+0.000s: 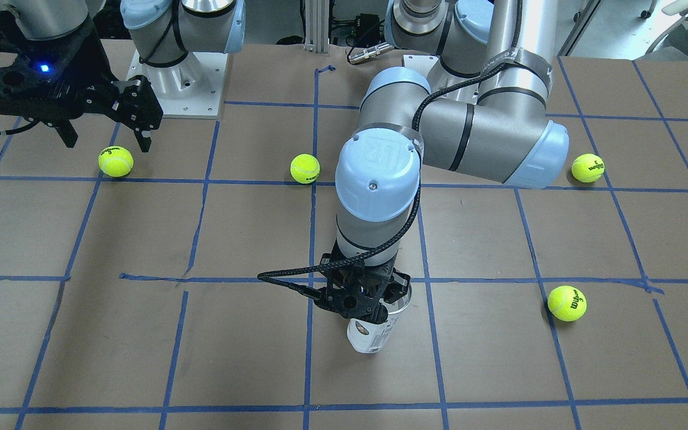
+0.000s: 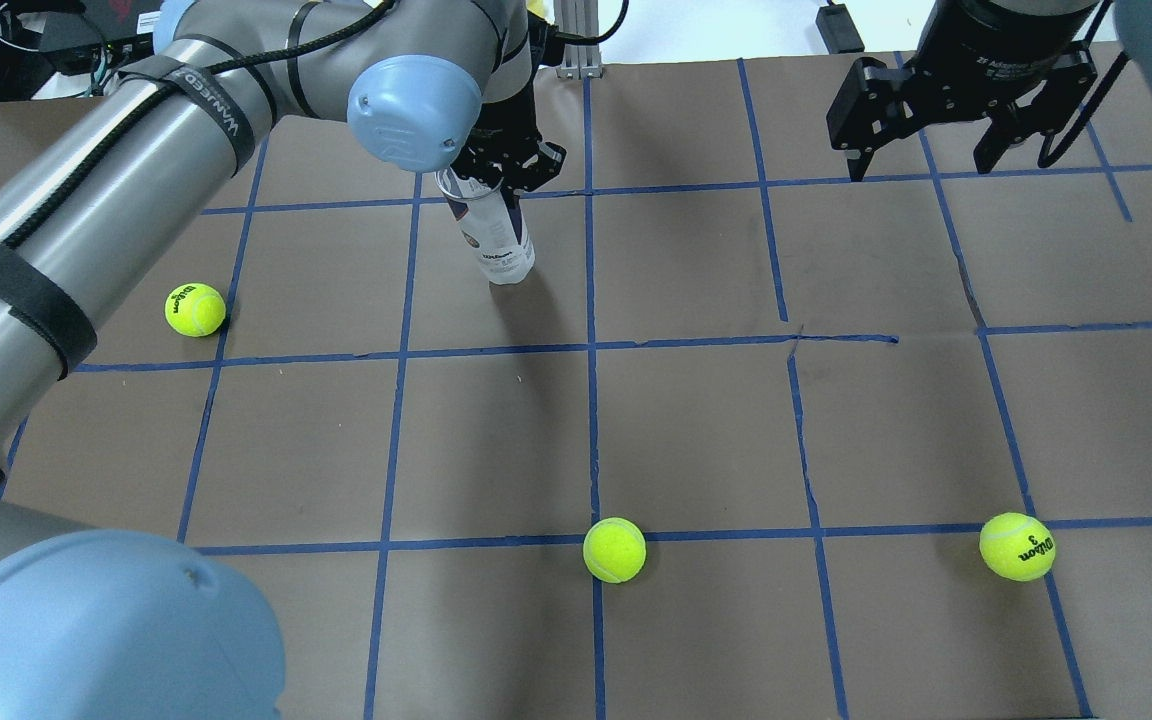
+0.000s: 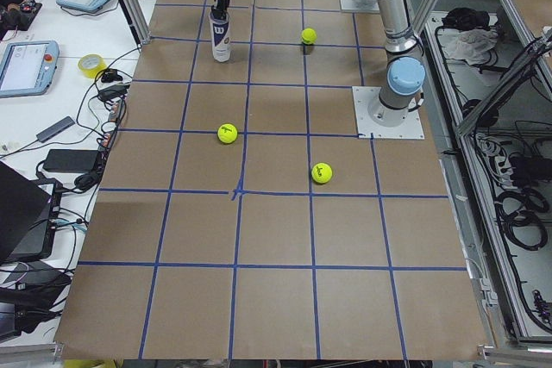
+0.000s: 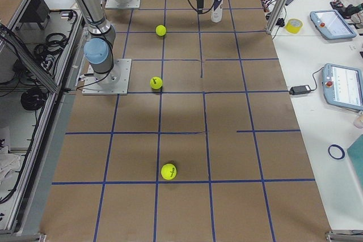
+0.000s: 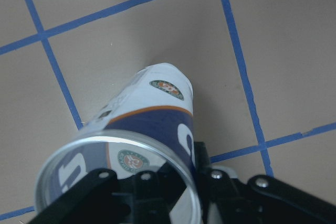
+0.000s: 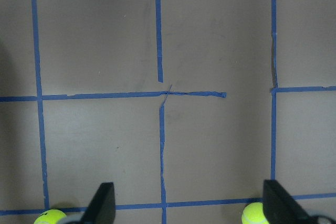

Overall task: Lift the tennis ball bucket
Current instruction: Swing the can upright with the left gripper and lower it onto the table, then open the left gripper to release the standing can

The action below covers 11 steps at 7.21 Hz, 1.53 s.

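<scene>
The tennis ball bucket point(image 2: 498, 240), a clear can with a white, navy and orange label, stands upright on the brown table at the far side and is open at the top. It also shows in the front view point(image 1: 371, 334) and the left wrist view point(image 5: 157, 114). My left gripper point(image 2: 502, 172) comes down on its top and is shut on the rim, one finger inside and one outside point(image 5: 181, 179). I cannot tell whether the base touches the table. My right gripper point(image 2: 921, 160) hangs open and empty above the table, far from the can, fingers wide apart point(image 6: 191, 208).
Several yellow-green tennis balls lie loose on the table: one near the can's left point(image 2: 195, 309), one at the front middle point(image 2: 614, 549), one at the front right point(image 2: 1017, 546). Blue tape lines grid the brown paper point(image 2: 696, 440). Both arm bases stand at the robot's edge.
</scene>
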Available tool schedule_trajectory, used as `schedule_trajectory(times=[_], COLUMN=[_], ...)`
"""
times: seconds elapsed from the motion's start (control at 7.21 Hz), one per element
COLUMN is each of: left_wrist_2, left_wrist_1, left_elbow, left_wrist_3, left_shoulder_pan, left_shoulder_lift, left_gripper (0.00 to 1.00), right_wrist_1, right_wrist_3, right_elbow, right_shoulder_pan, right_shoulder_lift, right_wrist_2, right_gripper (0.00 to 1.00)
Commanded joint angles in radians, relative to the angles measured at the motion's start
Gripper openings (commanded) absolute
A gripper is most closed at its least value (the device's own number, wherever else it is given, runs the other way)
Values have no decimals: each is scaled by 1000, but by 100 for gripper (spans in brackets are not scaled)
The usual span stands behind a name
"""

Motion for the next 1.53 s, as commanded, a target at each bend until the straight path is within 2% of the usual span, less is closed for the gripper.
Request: schedule_trajectory(times=[0.0,0.14,0.28,0.69,0.97,1.11,1.25,1.39], left_wrist_2=[-3,-11,-11,-12,-2,-8,6,8], left_wrist_1=[7,33,33,22,-145,-172,-282,-306], left_elbow=[-8,-11,-17,-7,-19,-28,-67,-148], left_wrist_3=[-10,-13,-13,-13,10,15,13,15], left_shoulder_pan=[0,0,0,-5,-8,-2,0,4], left_shoulder_lift=[-1,0,19,118,257,339,405,460], left_gripper=[63,91,100,100,100,100,100,100], right_wrist_1=[-1,4,5,7,2,2,2,1], right_wrist_3=[-15,-43,-84,-84,-87,-86,-86,-86], right_elbow=[2,4,4,5,15,15,16,16], right_shoulder_pan=[0,-1,-1,-1,-1,-3,-1,-1], right_shoulder_lift=[0,6,6,6,6,6,4,4], right_wrist_2=[17,20,20,20,20,22,22,22], right_gripper=[100,100,100,100,100,100,100,100])
